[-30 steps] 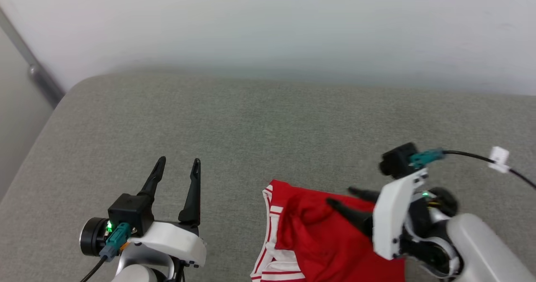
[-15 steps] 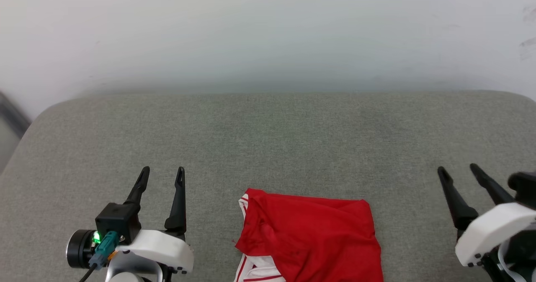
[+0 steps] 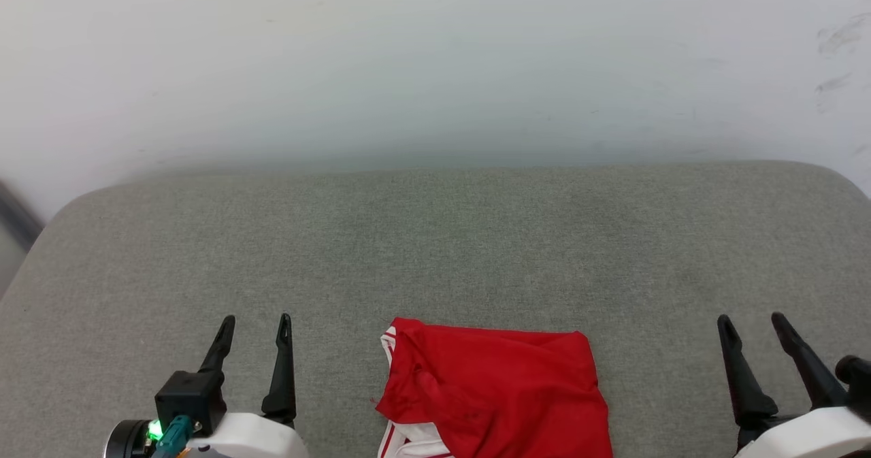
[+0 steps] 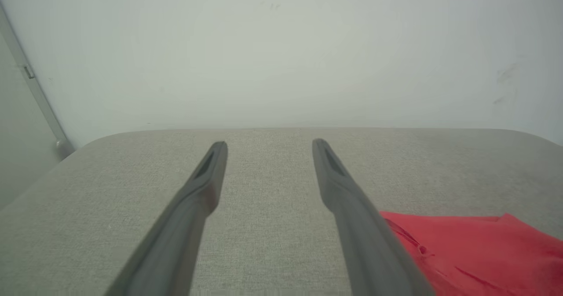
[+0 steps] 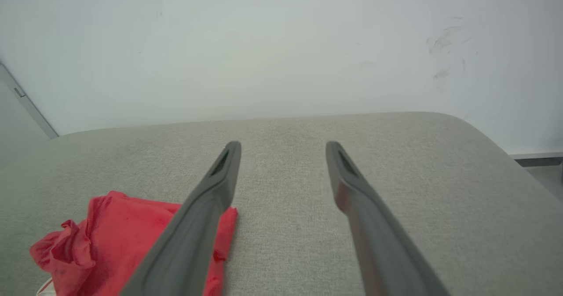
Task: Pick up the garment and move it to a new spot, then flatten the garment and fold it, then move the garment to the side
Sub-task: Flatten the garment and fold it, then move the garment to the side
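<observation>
A white wall (image 3: 435, 56) stands behind a grey padded cushion (image 3: 435, 240) with rounded corners. The garment (image 3: 497, 397) lies on the near part of this cushion, about in the middle of its width.

Far to the left of the garment, a thin grey metal rail (image 4: 39, 98) runs slanted down the wall, as the left wrist view shows. Closer, also to the left of the garment and apart from it, is the left gripper (image 3: 256, 319). Its jaws stand wide apart, hold nothing, and point away from the robot toward the wall. In the left wrist view the red cloth appears low on the cushion, just beside the right one of the two dark fingers.

The garment itself is red and lies as a rough, wrinkled rectangle on the cushion. White trim with red stripes shows along its left edge and at its lower left corner. The bottom edge of the head view cuts off its near part. In the right wrist view its left end looks crumpled.

To the right of the garment, well apart from it, is the right gripper (image 3: 750, 318). Its jaws are also wide apart and empty, and they point toward the wall. Further right and above the garment, some dark smudges (image 3: 840, 33) mark the wall.
</observation>
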`<state>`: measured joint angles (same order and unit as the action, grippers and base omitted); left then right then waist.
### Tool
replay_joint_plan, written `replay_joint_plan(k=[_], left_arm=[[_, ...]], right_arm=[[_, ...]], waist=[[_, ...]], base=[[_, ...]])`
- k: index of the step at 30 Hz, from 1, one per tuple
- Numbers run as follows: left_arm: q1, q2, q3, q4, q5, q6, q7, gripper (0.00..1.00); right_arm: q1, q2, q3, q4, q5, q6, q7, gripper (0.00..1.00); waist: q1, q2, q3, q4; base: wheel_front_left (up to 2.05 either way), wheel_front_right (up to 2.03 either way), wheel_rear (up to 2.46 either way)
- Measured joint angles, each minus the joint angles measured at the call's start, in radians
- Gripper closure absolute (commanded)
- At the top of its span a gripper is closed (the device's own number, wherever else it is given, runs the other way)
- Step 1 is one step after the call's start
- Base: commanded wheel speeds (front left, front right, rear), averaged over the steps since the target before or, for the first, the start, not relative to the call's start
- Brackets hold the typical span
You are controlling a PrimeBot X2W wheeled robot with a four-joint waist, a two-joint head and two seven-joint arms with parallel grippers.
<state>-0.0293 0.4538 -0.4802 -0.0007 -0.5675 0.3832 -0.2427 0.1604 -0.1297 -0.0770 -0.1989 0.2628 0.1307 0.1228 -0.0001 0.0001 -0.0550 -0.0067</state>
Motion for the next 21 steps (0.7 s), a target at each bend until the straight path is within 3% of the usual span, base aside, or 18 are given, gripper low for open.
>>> replay_joint_plan(k=[14,21], left_arm=[[0.013,-0.016,0.010,0.020,0.001,-0.005,-0.013,0.00],[0.013,-0.024,0.031,0.021,0.005,-0.006,-0.016,0.00]], right_arm=[[-0.017,-0.013,0.037,0.052,-0.027,0.000,-0.056,0.00],[-0.018,-0.008,-0.017,0.064,0.051,0.000,0.024,0.00]], waist=[[0.0001,0.0000,0.003,0.003],[0.0000,0.0000,0.013,0.017]], base=[[0.00,0.00,0.00],[0.00,0.00,0.00]])
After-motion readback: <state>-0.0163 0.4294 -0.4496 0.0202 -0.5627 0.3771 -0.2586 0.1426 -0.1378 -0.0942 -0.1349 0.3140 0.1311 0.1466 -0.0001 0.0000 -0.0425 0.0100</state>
